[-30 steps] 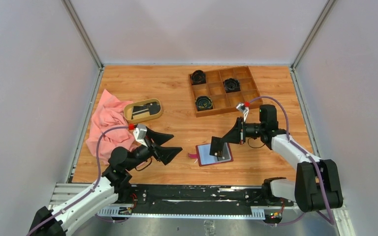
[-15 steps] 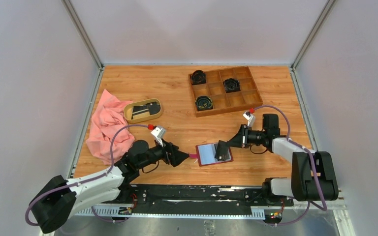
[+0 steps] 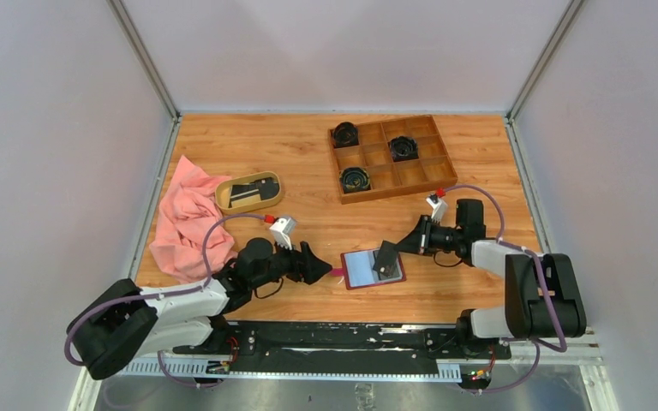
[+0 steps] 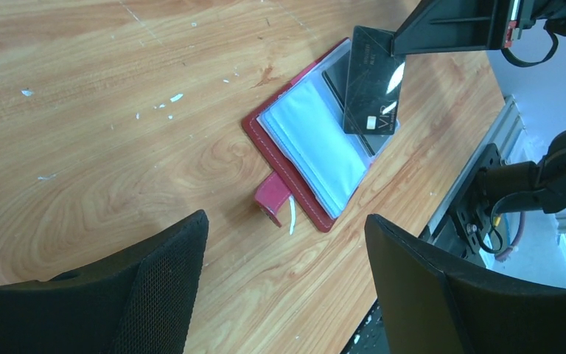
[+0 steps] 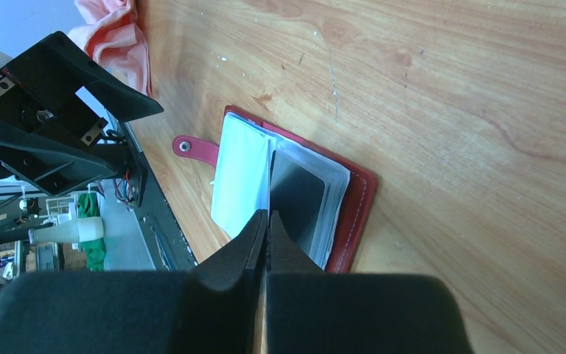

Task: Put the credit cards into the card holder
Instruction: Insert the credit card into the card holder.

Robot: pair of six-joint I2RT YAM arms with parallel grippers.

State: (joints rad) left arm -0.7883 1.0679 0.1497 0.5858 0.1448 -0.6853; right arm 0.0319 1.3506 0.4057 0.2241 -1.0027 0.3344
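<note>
Dark red leather card holder (image 3: 373, 269) lies open on the wooden bench (image 3: 308, 154), near the front edge, between both arms. Its snap tab (image 4: 269, 199) points at the left arm. Right gripper (image 5: 267, 221) is pinched tight on a black plastic credit card (image 4: 372, 81). The card's long axis slants down from the gripper onto the right-hand page; contact unclear. Left gripper (image 4: 286, 220) has jaws wide apart, empty, just beside the tab. Judgement: right arm inserts, left is placed to pin.
</note>
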